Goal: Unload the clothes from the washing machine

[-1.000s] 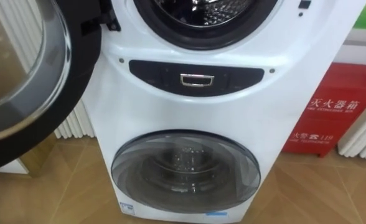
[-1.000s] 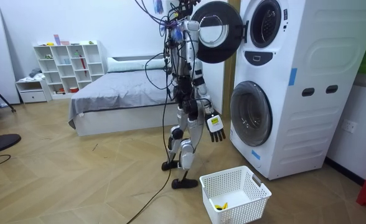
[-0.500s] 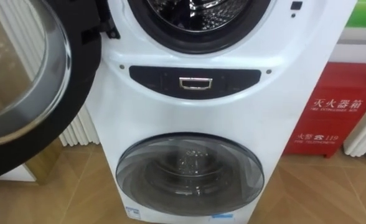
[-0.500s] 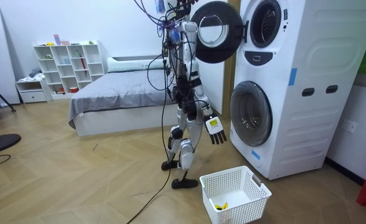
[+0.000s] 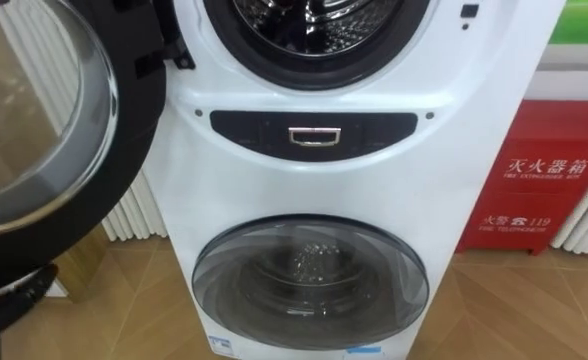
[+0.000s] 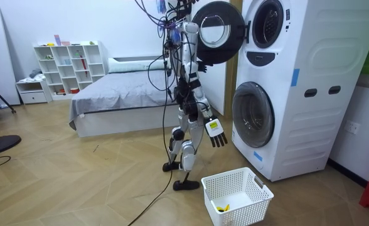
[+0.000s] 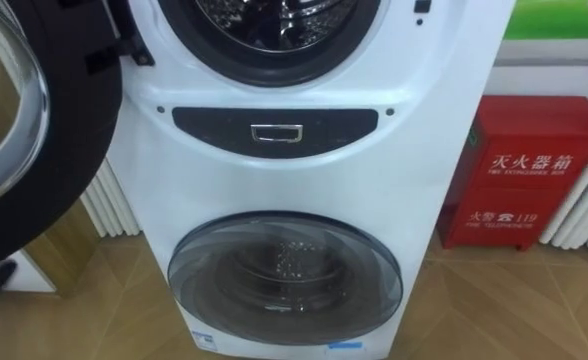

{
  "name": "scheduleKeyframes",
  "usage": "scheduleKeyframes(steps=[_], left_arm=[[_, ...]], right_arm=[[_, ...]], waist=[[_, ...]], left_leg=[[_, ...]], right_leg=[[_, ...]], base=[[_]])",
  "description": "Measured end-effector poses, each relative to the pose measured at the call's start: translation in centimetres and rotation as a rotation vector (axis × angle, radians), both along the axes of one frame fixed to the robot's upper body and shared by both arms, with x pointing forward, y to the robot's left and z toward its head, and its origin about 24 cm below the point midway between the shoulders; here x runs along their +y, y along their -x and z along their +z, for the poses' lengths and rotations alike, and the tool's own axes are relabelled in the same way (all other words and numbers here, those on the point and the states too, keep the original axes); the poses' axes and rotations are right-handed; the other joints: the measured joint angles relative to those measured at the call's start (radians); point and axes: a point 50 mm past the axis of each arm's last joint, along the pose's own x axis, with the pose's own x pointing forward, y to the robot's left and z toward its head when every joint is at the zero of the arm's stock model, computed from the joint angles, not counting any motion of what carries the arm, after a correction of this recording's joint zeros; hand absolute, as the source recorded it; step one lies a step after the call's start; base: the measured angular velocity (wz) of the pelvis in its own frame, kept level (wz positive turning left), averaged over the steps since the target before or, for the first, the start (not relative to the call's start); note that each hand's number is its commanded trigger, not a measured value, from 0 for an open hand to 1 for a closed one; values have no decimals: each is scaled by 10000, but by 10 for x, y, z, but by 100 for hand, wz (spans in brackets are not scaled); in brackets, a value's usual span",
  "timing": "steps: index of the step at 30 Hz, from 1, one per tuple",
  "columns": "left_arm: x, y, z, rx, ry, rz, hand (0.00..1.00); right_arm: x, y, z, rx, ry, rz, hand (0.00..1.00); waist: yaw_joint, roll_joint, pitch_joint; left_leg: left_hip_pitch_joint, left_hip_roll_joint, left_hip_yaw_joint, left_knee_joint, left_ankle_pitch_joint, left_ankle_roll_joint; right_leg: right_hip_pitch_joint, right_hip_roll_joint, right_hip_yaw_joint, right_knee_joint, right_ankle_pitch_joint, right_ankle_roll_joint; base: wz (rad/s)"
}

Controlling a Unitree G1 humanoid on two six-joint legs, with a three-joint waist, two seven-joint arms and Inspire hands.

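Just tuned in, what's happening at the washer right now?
The robot stands before the stacked washing machine. The upper door is swung open off the drum; the lower door is shut. Its right hand hangs open and empty; its left hand shows below the open door. I see no clothes held; the white basket sits on the floor nearby.

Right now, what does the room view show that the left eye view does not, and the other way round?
The room view adds the basket on the floor by the washer, the bed, the shelf and the right hand, hanging open. The left eye view adds the radiator beside the washer and the silver handle on the dark panel. Both share the washer, its upper door open, its lower door shut, and the red box.
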Motion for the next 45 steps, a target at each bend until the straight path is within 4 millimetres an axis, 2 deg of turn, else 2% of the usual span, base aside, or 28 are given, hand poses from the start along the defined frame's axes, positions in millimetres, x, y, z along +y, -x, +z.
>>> scheduleKeyframes(steps=[8, 16, 20, 24, 27, 29, 31, 32, 34, 35, 36, 37, 38, 39, 40, 41, 42, 43, 44, 45], left_arm=[[8, -2, 18, 536, -1483, 111, 0], [12, -2, 24, 748, -1635, 290, 0], [12, -2, 24, 824, -1632, 452, 0], [14, -1, 24, 856, -1690, 562, 0], [14, -1, 24, 915, -1776, 511, 0], [10, -4, 29, 893, -1809, 305, 0], [8, -6, 37, 748, -2220, 185, 0], [5, -8, 42, 603, -2425, 66, 0], [-2, -11, 44, 590, -2727, -126, 0], [-8, -12, 43, 536, -2719, -170, 0], [-9, -12, 45, 417, -2722, -181, 0], [-10, -12, 49, 239, -2809, -171, 0], [-15, -13, 45, 284, -2645, -289, 0], [-20, -13, 41, 411, -2519, -468, 0], [-30, -17, 37, 522, -2503, -1018, 0], [-41, -20, 35, 513, -2535, -1540, 0], [-46, -20, 34, 513, -2552, -1754, 0], [-52, -14, 37, 417, -2663, -1997, 0], [-59, -13, 43, 171, -2859, -2256, 0], [-62, -14, 45, 106, -2962, -2375, 0]], right_arm=[[-7, 2, 4, -256, 184, -220, 0], [-11, 10, 4, -112, 155, -585, 0], [-10, 10, 4, -94, 27, -448, 0], [-9, 8, 3, -115, -122, -376, 0], [-8, 8, 3, -166, -317, -365, 0], [-6, 8, 2, -134, -337, -316, 0], [-3, 7, 1, -145, -459, -272, 0], [0, 6, 1, -176, -561, -204, 0], [1, 6, 0, -93, -606, -98, 0], [3, 4, -1, -23, -607, 73, 0], [6, 2, -2, -6, -683, 188, 0], [13, -4, -4, -39, -925, 415, 0], [10, -7, -2, -110, -876, 477, 0], [6, -4, -2, -65, -789, 431, 0], [1, -3, 0, 40, -638, 501, 0], [2, -4, -1, 123, -666, 640, 0], [3, -7, -1, 67, -727, 721, 0], [7, -15, -1, -148, -923, 917, 0], [12, -21, -1, -321, -1126, 1097, 0], [13, -24, 0, -417, -1201, 1161, 0]], waist=[[93, -36, 29], [205, -2, 48], [34, 48, 79], [13, 54, 84], [-175, 44, 104], [-394, 7, 145], [-344, -138, 205], [-338, -226, 209], [-302, -241, 215], [-272, -96, 274], [-247, -49, 284], [-212, -152, 270], [-326, -170, 230], [-412, -124, 206], [-502, -73, 291], [-501, -148, 318], [-498, -196, 318], [-508, -166, 330], [-504, -248, 315], [-500, -262, 319]], left_leg=[[-56, 10, -45, 7, 0, 0], [-47, 3, -83, 3, 0, 0], [11, -30, -290, 4, 0, 0], [70, -38, -294, -7, 0, 0], [71, -41, -343, 55, 0, 0], [61, -33, -498, 11, 0, 0], [-74, -36, -675, 4, 0, 0], [-183, -36, -778, 3, 0, 0], [-212, -26, -990, -6, 2, 3], [-139, 171, -1490, -46, 69, 103], [-154, 302, -1799, -70, 68, 103], [-280, 337, -1936, -18, 53, 95], [-226, 166, -1775, 9, -41, 91], [-183, 183, -1638, 66, -32, 83], [-235, 109, -1457, 339, 5, 31], [-371, -17, -1178, 690, 67, -55], [-412, -53, -1012, 778, 99, -104], [-277, -26, -865, 461, 102, -93], [-246, -47, -787, 109, 89, -69], [-248, -52, -692, 5, 68, -34]], right_leg=[[-44, 19, 7, -47, 1, -2], [37, 22, 93, -191, 40, -13], [192, 9, 151, -261, 50, -1], [284, 12, 186, -356, 52, 3], [441, -74, 240, -368, 56, 1], [420, 0, 307, -328, 52, 6], [311, 4, 237, -325, 51, 6], [248, -1, 136, -324, 53, 6], [125, 0, 71, -74, 62, 6], [-394, 141, -36, 764, -242, -13], [-747, 391, 47, 811, -329, -80], [-1548, 693, 42, 13, 233, -467], [-1967, 630, -293, -88, 1309, -656], [-1797, 557, -99, -8, 1332, -641], [-1572, 453, 443, -18, 1350, -607], [-1514, 337, 1017, -38, 1387, -438], [-1507, 362, 1080, -64, 1414, -309], [-1522, 386, 733, -120, 1434, -243], [-1550, 334, 261, -208, 1450, -222], [-1579, 322, 170, -230, 1466, -208]], base=[[1], [-1], [10], [3], [27], [43], [21], [20], [22], [12], [0], [24], [43], [87], [85], [74], [33], [13], [8], [12]])
